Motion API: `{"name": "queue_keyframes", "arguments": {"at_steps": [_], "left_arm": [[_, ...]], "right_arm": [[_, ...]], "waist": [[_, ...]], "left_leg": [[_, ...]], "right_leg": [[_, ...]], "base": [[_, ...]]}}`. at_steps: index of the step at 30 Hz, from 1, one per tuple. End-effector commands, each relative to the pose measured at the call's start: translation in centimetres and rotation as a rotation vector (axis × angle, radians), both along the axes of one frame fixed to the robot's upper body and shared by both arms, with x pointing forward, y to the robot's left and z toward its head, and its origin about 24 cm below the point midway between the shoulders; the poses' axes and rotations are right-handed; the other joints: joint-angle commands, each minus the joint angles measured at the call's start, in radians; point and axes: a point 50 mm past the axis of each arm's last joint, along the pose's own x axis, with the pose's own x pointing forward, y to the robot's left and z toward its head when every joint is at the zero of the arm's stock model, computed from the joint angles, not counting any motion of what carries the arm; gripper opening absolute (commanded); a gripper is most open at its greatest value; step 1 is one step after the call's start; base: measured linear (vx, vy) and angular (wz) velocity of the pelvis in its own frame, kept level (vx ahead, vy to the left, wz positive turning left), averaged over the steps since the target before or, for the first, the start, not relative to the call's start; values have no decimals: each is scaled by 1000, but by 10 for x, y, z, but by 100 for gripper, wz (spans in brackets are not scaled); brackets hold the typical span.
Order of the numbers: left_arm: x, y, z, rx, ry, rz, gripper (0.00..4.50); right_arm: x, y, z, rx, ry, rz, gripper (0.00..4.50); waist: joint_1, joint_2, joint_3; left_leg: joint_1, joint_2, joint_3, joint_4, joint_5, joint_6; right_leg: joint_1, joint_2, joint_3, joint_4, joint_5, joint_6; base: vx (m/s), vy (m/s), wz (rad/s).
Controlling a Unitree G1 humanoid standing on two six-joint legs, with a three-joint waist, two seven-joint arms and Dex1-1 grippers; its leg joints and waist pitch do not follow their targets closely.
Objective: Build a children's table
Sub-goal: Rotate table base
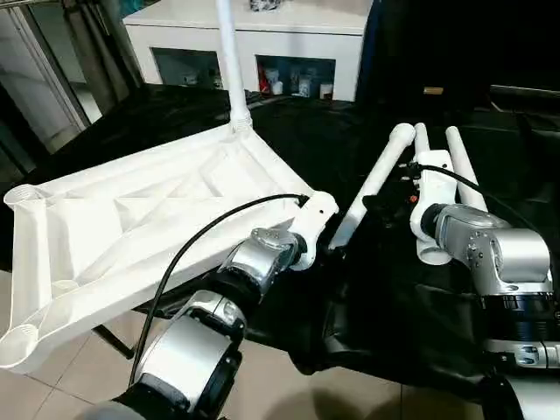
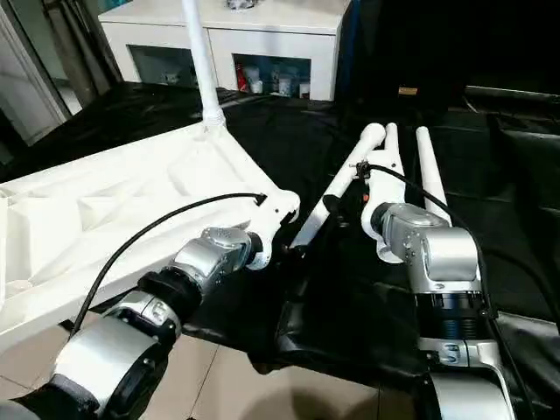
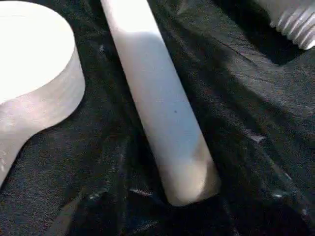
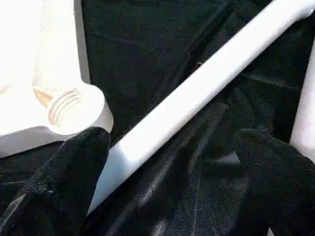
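Note:
The white tabletop lies upside down at the left, ribs up. One leg stands upright in its far corner socket. Three loose legs lie side by side on the black cloth at the right. My left gripper is at the near end of the leftmost loose leg, beside the tabletop's near right corner socket. My right gripper hovers open over that same leg, one black finger on each side of it and not touching it.
A white cabinet with glass doors stands behind the table. Black cloth covers the work surface. The tabletop overhangs the front left edge above the tiled floor.

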Motion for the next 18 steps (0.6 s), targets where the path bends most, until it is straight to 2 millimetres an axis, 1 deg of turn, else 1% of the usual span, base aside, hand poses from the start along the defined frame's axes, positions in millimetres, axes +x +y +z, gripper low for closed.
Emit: {"name": "queue_keyframes", "arguments": {"at_steps": [1,2,4,5,7,8,12,13,14,16,17,18], "left_arm": [[4,3,5,-8,-22,2,242],[5,5,5,-3,-31,4,242],[6,8,6,20,-57,0,213],[7,9,6,34,-73,-6,213],[9,13,9,42,-96,-6,194],[10,15,10,43,-108,-6,185],[11,19,14,33,-136,-21,153],[11,20,16,24,-153,-38,149],[10,22,19,6,-180,-72,146],[10,24,21,-2,-185,-83,138],[10,24,21,-2,-185,-83,135],[13,32,30,-23,-219,-52,133]], "right_arm": [[0,1,3,-9,-11,10,450],[0,1,3,-9,-12,9,450],[0,1,3,-11,-13,6,450],[0,1,3,-12,-14,5,450],[1,-1,3,-14,-16,0,450],[1,-1,3,-15,-18,-5,450],[2,-3,2,-14,-22,-17,450],[3,-3,2,-13,-23,-18,450],[4,-3,3,-11,-26,-17,450],[4,-2,3,-7,-31,-17,450],[4,-2,3,-7,-31,-17,450],[8,-3,9,0,-73,-17,450]], "waist": [[5,-33,-85],[5,-35,-86],[5,-34,-86],[5,-34,-86],[6,-34,-86],[8,-37,-87],[10,-34,-87],[13,-40,-87],[16,-43,-87],[19,-41,-87],[20,-39,-88],[23,-39,-88]], "left_leg": [[-2,-5,11,-44,-13,159],[-3,-5,10,-44,-11,160],[-3,-5,10,-44,-11,160],[-2,-5,10,-44,-12,160],[-1,-3,9,-45,-8,159],[-2,-2,8,-45,-3,158],[0,0,9,-45,3,158],[-1,1,9,-45,5,159],[-1,3,8,-46,10,159],[-1,2,10,-45,14,158],[1,5,10,-45,15,157],[2,6,10,-45,16,156]], "right_leg": [[93,-53,39,-76,-328,-28],[93,-53,39,-75,-323,-29],[93,-53,39,-74,-322,-28],[93,-52,39,-74,-322,-27],[92,-54,40,-72,-317,-28],[93,-55,41,-70,-309,-31],[91,-57,43,-66,-299,-46],[92,-58,43,-63,-296,-49],[93,-63,45,-61,-297,-53],[90,-62,46,-61,-298,-54],[90,-63,47,-59,-295,-56],[88,-62,47,-59,-293,-58]], "base": [[0,0,0],[0,0,0],[0,0,0],[0,0,0],[0,0,0],[0,0,0],[0,0,0],[0,0,0],[0,0,0],[0,0,0],[0,0,0],[0,0,0]]}}
